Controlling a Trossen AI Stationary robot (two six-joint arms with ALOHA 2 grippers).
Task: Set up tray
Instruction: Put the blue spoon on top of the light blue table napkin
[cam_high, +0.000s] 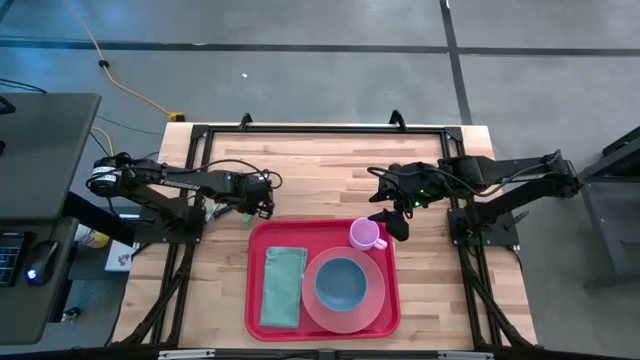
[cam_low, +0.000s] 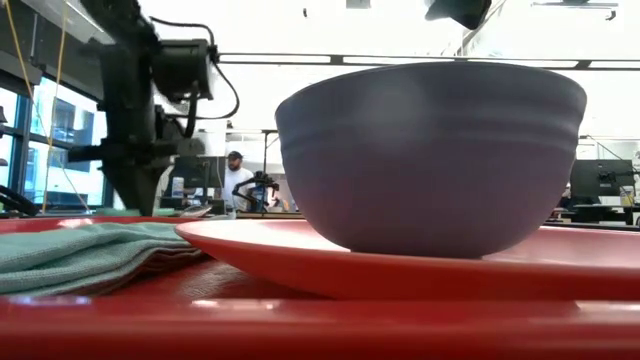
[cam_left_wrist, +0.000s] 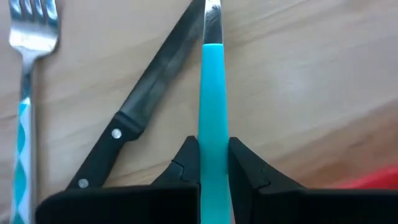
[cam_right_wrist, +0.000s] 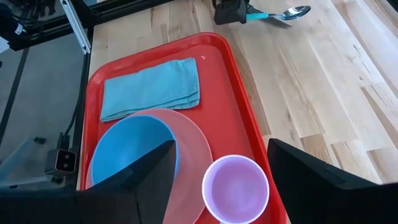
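Two arms work over a wooden table (cam_high: 330, 170), and the red tray (cam_high: 256, 290) serves as the landmark, lying at the table's near edge, midway between the arms. On the tray, nearest the front, a round pink plate (cam_high: 372, 300) carries a blue bowl (cam_high: 341, 282); beside the plate, toward the left arm's side, lies a folded teal cloth (cam_high: 283, 287). At the tray's far corner on the right arm's side stands a small pink cup (cam_high: 366, 235), just beyond the plate. The right gripper (cam_right_wrist: 221, 171) hovers above that cup, its jaws wide apart with nothing between them. Beyond the tray's far edge, off its left-arm corner, the left gripper (cam_left_wrist: 213, 152) is down at the table, its fingers (cam_left_wrist: 183, 158) pinched tight on the turquoise handle of a spoon (cam_left_wrist: 211, 106), whose metal bowl shows in the right wrist view, pointing away from the gripper. Just beside the spoon on the bare wood lie a black-handled knife (cam_left_wrist: 134, 112) and, a little farther from it, a fork (cam_left_wrist: 28, 56) with a patterned turquoise handle. Far behind the table, a person (cam_low: 236, 180) stands in the room.
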